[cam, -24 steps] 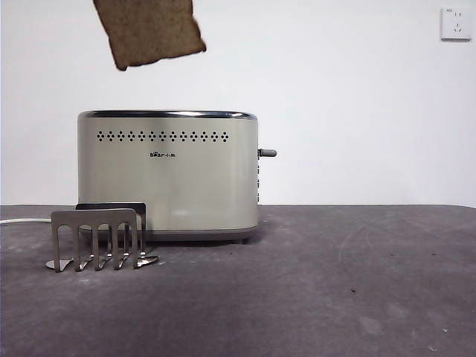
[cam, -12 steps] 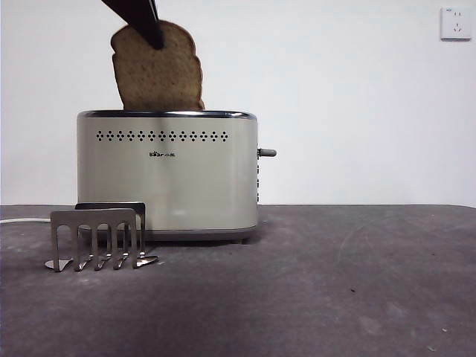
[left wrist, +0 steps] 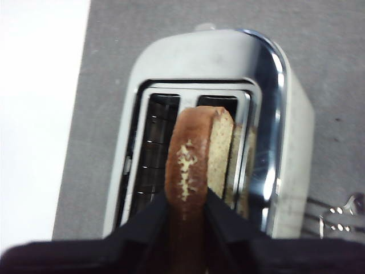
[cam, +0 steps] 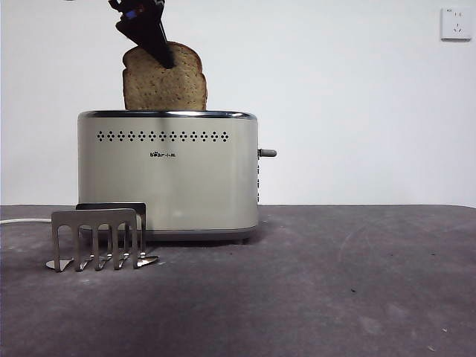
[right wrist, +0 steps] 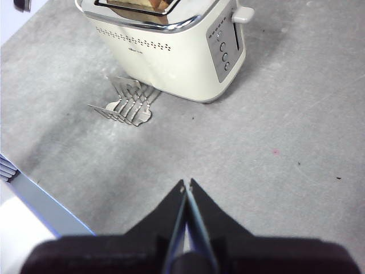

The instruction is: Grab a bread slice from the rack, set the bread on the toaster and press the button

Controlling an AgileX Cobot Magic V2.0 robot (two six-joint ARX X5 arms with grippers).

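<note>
Bread: the slice of bread [cam: 165,82] stands upright with its lower edge down in one of the toaster's top slots; the rounded upper part rises above the chrome rim, towards the left half of the toaster in the front view. In the left wrist view the slice [left wrist: 197,157] shows crust-edge on, sitting in one slot, with the slot beside it open and dark.

Toaster: the cream toaster [cam: 167,175] stands on the grey surface [cam: 320,290] left of centre, two slots in its top; one holds the bread, and what else may lie in them cannot be made out.

Button: the lever knob [cam: 268,152] sticks out from the toaster's right end, high up.

Rack: the metal rack [cam: 97,238] stands on the surface just in front of the toaster's left corner, nearer the camera; its slots hold nothing.

Left tool: the left tool [left wrist: 187,200] comes down from above and is closed on the top crust of the bread, one jaw on each face.

Right tool: the right tool [right wrist: 186,188] hangs above bare surface, well apart from the toaster, its jaws closed together with nothing between them.
</note>
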